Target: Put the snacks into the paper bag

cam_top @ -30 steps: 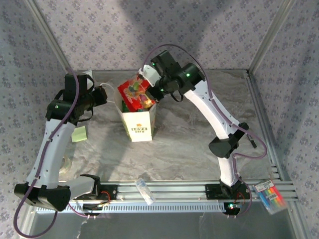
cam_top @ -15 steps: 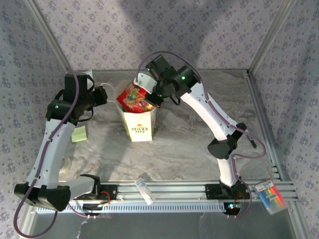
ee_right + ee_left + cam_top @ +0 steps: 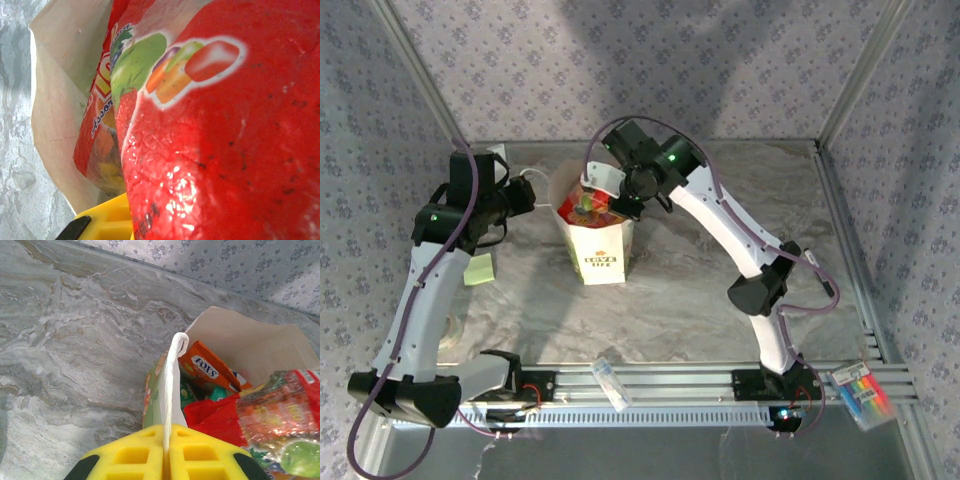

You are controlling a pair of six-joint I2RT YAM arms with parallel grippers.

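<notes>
On the grey marbled table, walled by floral-print panels, the left gripper pinches the cord handle of the paper bag standing far-centre, while the right gripper clamps a red packet in its mouth (hiding most packets beneath, an orange packet peeking out).

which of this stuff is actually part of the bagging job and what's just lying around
Job: paper bag; red snack packet, held by the right gripper at the bag's mouth; orange packet inside; left gripper pinching the bag's cord handle.
Lying about: clear tube; marker pack; green note pad.
</notes>
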